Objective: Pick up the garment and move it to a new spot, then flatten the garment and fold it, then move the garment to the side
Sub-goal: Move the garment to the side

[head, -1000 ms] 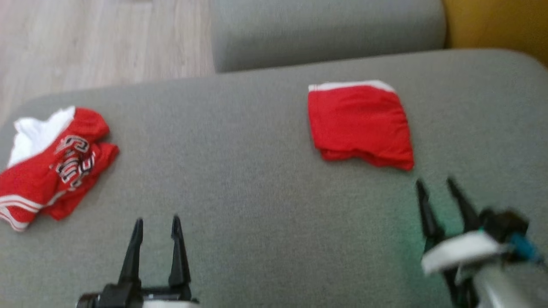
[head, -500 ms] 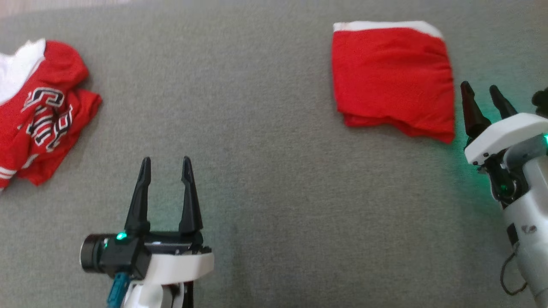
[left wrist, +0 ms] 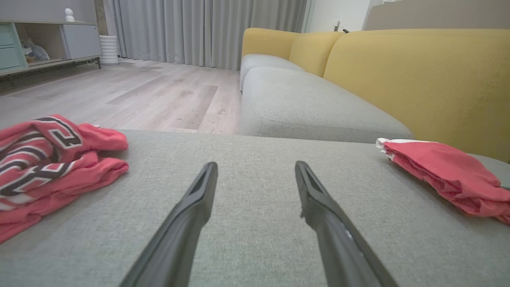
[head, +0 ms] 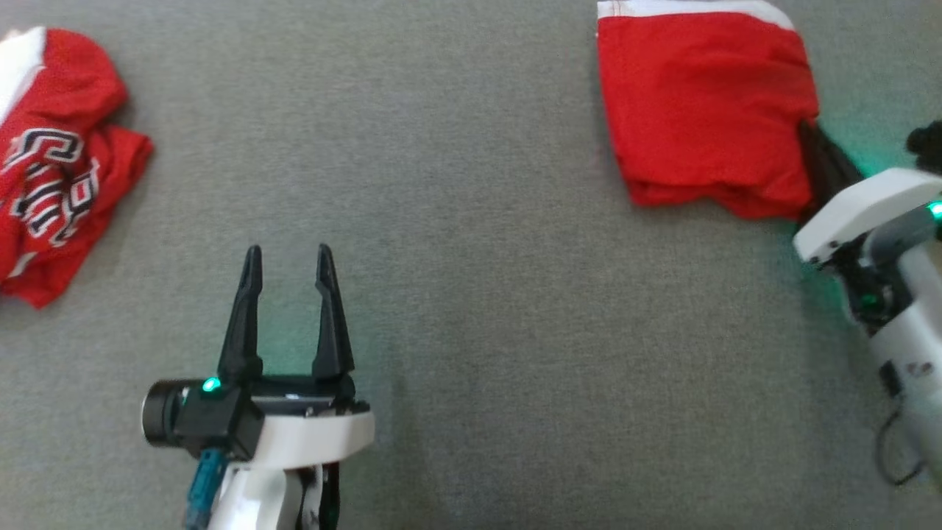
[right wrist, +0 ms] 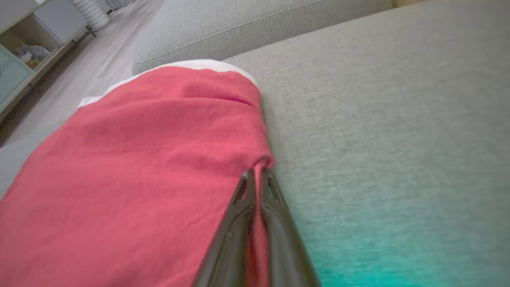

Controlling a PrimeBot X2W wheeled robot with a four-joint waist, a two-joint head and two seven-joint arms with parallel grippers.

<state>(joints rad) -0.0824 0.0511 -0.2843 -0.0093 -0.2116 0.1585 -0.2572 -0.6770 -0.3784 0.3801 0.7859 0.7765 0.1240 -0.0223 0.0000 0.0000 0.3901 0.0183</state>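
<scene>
The garment (head: 699, 103) is a folded red piece with a white band along its far edge, lying at the upper right of the grey sofa cushion (head: 478, 221). My right gripper (head: 808, 136) is shut on the garment's right edge. In the right wrist view the gripper (right wrist: 257, 173) pinches a small pucker of the red cloth (right wrist: 139, 159) between its closed fingers. My left gripper (head: 287, 254) stands open over bare cushion at the lower left, holding nothing. The left wrist view has that gripper (left wrist: 255, 165) low over the cushion, with the garment (left wrist: 446, 175) far to its right.
A crumpled red jersey (head: 51, 162) with black and white lettering lies at the cushion's left edge, also seen as a heap (left wrist: 48, 159) in the left wrist view. Beyond are a second grey seat (left wrist: 310, 107), a yellow backrest (left wrist: 418, 79), wooden floor (left wrist: 139, 91) and a shelf unit (left wrist: 40, 44).
The head camera has tilted down, shifting the whole picture. My right gripper moved up to the garment's right edge and shut on it. The left gripper stayed open.
</scene>
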